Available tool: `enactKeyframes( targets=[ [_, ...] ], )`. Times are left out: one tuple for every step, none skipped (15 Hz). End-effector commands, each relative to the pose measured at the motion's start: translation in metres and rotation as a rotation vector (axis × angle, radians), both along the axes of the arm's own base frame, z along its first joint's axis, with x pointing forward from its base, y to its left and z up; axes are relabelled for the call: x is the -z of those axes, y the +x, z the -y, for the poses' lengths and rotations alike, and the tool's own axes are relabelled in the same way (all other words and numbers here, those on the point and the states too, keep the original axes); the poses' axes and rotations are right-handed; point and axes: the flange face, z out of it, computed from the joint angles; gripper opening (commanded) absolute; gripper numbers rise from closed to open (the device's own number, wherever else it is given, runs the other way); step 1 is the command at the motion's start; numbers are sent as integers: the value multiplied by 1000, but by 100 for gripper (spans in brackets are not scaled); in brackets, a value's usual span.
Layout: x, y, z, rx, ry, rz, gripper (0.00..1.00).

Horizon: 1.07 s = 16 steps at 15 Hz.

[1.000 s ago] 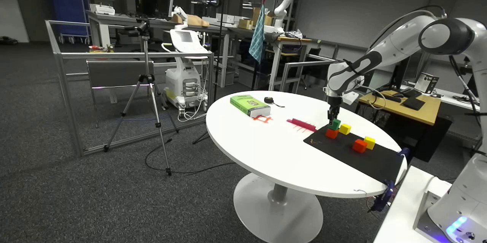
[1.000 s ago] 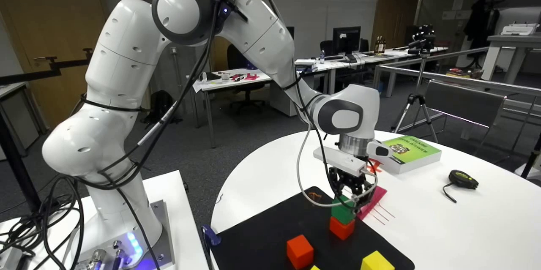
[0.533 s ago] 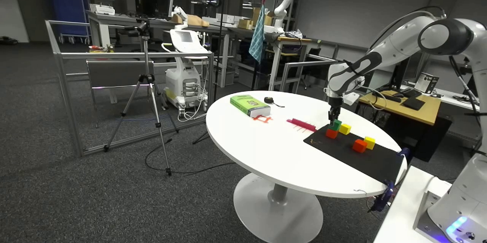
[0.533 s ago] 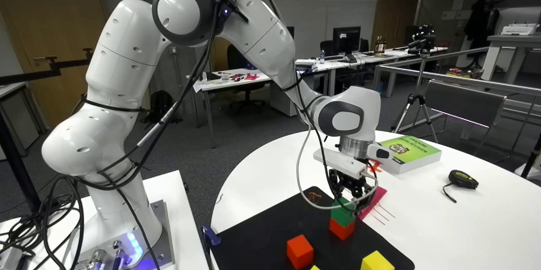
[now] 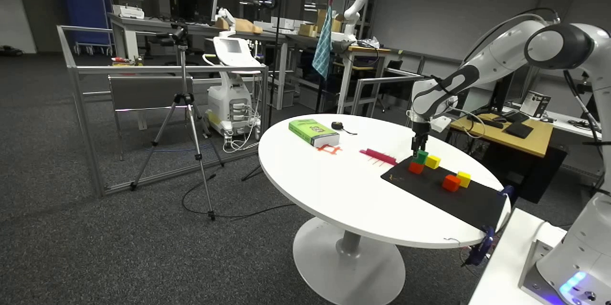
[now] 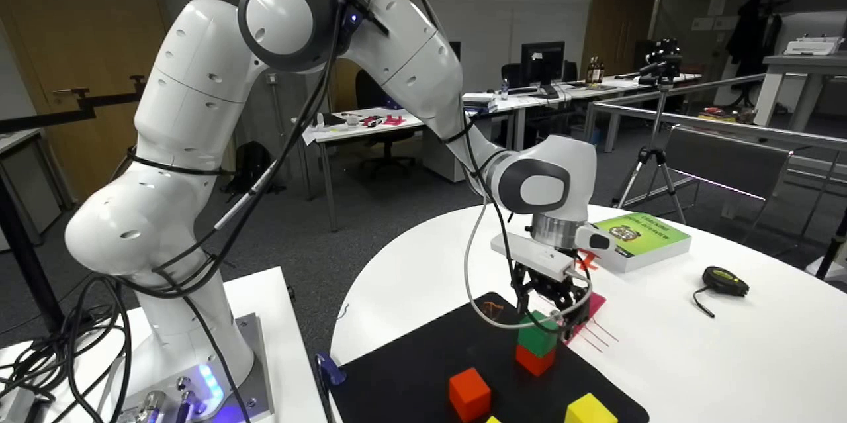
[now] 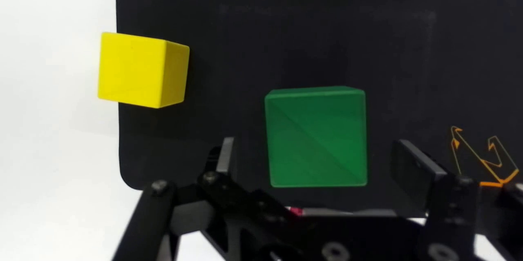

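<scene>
Step in hand, as judged: positioning of the gripper about the green block; this is release, not approach. In the wrist view the fingers stand apart, with a gap at each side of the green block; nothing is clamped. In both exterior views the green block rests on a red block, set on the black mat near its side farthest from the robot base. The mat extends inward from the base-side edge of the round table; the table has no corners. Next move, as judged: it calls for straight vertical travel with even side clearance, since lateral contact could displace the green block.
</scene>
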Motion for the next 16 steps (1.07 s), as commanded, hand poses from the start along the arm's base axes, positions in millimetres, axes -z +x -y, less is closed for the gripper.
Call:
enactKeyframes(
  targets=[
    [-32, -17, 1, 21, 29, 30, 100],
    [-40, -24, 1, 33, 36, 39, 100],
    [-49, -34, 3, 50, 48, 60, 100],
    [-59, -43, 5, 68, 59, 75, 100],
    [-69, -54, 9, 85, 73, 97, 100],
    [-78, -65, 12, 100, 83, 110, 100],
    [-86, -76, 17, 110, 86, 114, 100],
    [-94, -87, 22, 121, 92, 124, 100],
    [-102, -100, 26, 137, 92, 121, 100],
    [-106, -111, 32, 147, 90, 119, 100],
    [-110, -120, 35, 162, 89, 118, 100],
    [-111, -129, 38, 172, 92, 114, 100],
    [-113, -139, 38, 200, 93, 116, 100],
    [-113, -147, 39, 216, 98, 117, 100],
    [-113, -155, 39, 233, 103, 123, 100],
    [-114, -159, 38, 252, 137, 147, 100]
  ],
)
